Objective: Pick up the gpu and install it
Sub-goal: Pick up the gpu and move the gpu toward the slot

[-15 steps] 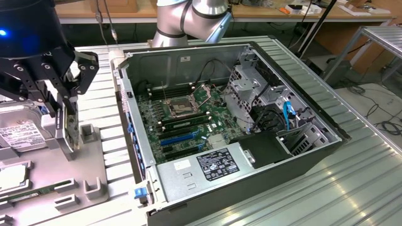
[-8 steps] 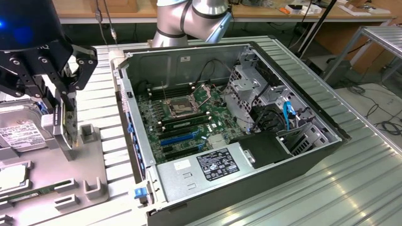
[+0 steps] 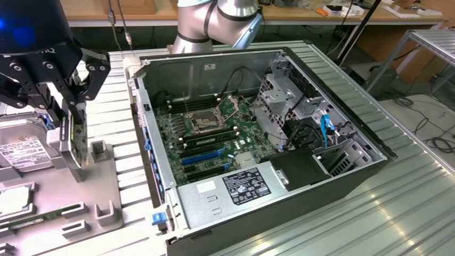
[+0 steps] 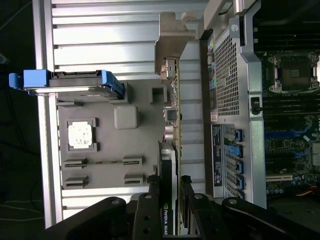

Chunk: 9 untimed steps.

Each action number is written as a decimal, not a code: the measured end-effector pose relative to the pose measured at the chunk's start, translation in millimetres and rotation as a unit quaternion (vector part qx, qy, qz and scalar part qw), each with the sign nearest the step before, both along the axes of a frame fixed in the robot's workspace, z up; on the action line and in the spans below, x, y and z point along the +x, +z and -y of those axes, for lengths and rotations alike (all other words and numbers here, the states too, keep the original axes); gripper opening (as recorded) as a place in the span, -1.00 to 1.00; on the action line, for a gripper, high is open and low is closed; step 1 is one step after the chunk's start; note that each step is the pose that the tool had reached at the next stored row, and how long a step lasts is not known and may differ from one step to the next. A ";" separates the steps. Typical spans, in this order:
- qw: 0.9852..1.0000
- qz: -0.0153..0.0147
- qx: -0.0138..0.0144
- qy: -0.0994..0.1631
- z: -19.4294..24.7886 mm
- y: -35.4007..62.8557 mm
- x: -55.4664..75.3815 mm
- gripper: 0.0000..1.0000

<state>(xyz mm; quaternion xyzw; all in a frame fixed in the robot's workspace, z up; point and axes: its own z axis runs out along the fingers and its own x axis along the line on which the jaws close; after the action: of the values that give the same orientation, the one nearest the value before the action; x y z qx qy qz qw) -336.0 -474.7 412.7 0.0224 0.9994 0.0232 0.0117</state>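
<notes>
The gpu [image 3: 76, 145] is a thin dark card that stands on edge over the grey parts tray [image 3: 114, 181] at the exterior view's left. My gripper [image 3: 67, 120] comes down on it from above, with one finger at each flat face, opening around the card. The card's lower edge is close to the tray; I cannot tell whether it touches. In the wrist view the gpu [image 4: 169, 160] runs edge-on away from my gripper [image 4: 169, 184] over the tray [image 4: 110, 155]. The open computer case [image 3: 341, 176] lies to the exterior view's right, with blue expansion slots [image 3: 202, 156] on its motherboard.
On the tray are a silver hard drive [image 3: 25, 152] with blue rails [image 4: 75, 82], a processor chip [image 4: 81, 135] and a green memory stick [image 3: 35, 218]. The case's rear wall [image 4: 230, 100] is right beside the tray. The arm's base [image 3: 213, 21] stands behind the case on a ribbed metal table.
</notes>
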 end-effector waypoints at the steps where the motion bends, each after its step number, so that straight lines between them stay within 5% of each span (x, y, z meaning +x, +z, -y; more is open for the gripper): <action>1: 1.000 0.000 0.000 0.000 0.0 -0.1 1.0 -0.47; 9: 1.000 0.000 0.000 0.000 0.0 -0.2 9.3 -0.47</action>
<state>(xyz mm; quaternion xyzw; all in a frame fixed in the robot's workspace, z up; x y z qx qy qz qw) -326.7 -474.7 412.5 0.0225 0.9994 0.0233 0.0116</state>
